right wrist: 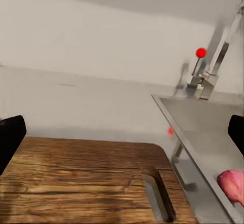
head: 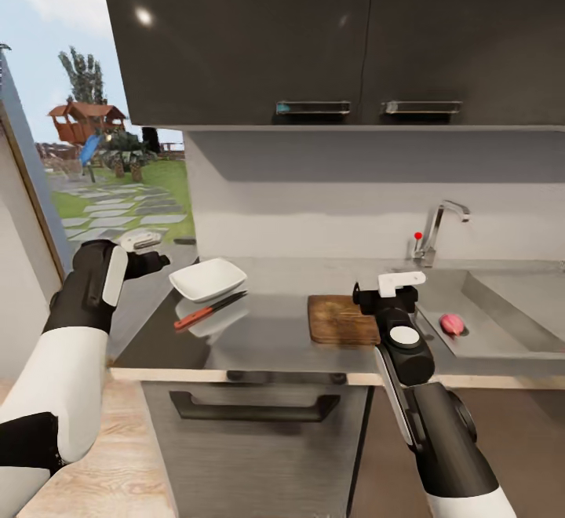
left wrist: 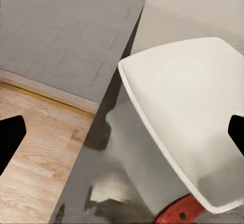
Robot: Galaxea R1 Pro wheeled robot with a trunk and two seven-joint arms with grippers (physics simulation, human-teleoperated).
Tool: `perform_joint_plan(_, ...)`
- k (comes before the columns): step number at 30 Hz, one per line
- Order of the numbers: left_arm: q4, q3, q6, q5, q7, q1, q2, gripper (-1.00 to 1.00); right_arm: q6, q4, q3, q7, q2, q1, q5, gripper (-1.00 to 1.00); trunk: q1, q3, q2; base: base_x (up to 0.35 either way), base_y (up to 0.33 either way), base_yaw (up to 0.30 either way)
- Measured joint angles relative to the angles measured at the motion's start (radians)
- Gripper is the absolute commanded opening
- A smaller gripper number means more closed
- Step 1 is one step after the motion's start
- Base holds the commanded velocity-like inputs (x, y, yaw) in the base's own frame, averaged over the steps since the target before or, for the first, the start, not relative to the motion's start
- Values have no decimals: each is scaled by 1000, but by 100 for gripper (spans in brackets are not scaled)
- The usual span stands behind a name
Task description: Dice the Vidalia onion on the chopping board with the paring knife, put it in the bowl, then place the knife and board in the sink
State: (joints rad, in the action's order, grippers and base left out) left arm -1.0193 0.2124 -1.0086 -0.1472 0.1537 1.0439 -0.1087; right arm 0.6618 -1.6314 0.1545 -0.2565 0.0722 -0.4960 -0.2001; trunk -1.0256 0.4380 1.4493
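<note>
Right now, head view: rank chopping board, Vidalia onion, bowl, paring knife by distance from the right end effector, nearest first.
1. Chopping board: directly beside and under the right end effector, on its left.
2. Vidalia onion: in the sink, to its right.
3. Bowl and paring knife: both far left on the countertop, too close to call.

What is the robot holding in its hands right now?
Nothing. The left gripper and right gripper are both open and empty; the Vidalia onion lies in the sink.
</note>
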Motion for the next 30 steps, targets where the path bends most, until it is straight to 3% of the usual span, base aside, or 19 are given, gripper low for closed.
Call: perform_joint_plan(30, 91, -4, 5, 3, 0, 0, 14, 100, 0, 0, -1, 1, 0, 0, 0, 100, 0, 0, 0, -334, 0, 0)
